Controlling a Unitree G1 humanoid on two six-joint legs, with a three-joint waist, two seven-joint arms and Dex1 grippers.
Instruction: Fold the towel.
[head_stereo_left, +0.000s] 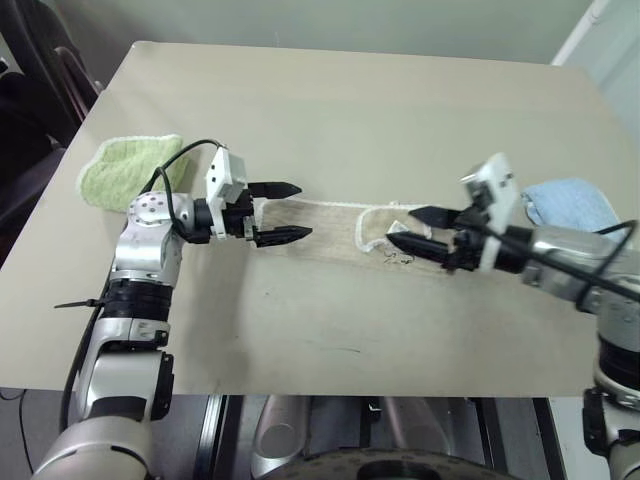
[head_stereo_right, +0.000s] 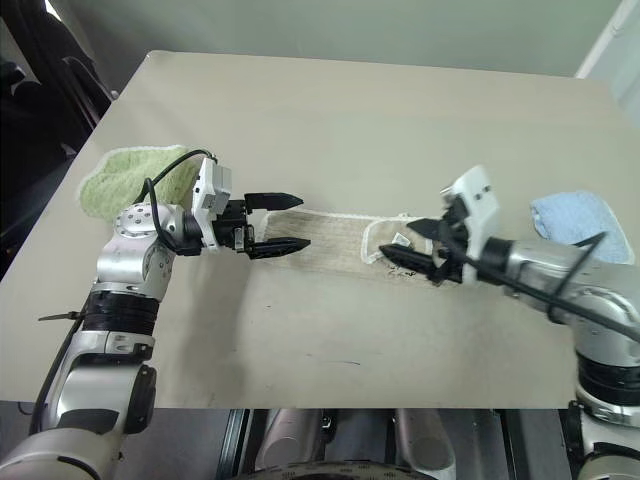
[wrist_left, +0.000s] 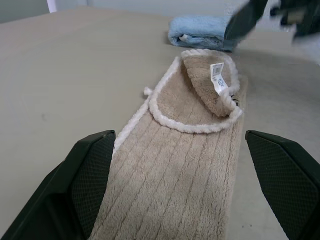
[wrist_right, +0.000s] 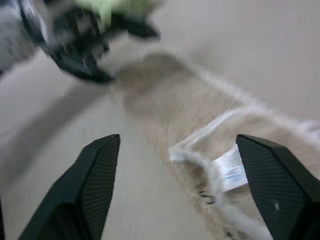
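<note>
1. Across the middle of a plain beige bench (head_stereo_left: 330, 90) lies the towel (head_stereo_left: 335, 232), a beige terry cloth folded into a long narrow strip running left to right.
2. At the strip's right end a corner is turned back on itself, showing white corded edging, a small white tag (wrist_left: 217, 78) and a small dark printed drawing (head_stereo_left: 400, 260).
3. Over the strip's left end hovers the left pincer (head_stereo_left: 285, 213), pointing right, its two black fingers spread wide with nothing between them.
4. Over the folded right end is the right pincer (head_stereo_left: 412, 229), pointing left, its fingers parted and gripping nothing; the cloth lies flat beneath it.
5. Near the bench's left edge, behind the left arm, sits a fluffy light-green towel (head_stereo_left: 130, 170), folded.
6. Near the right edge, behind the right arm, sits a light-blue towel (head_stereo_left: 570, 202), also folded.
7. Beyond the far edge is a pale grey-green wall (head_stereo_left: 330, 25); a dark chair (head_stereo_left: 40, 70) stands at the far left.
</note>
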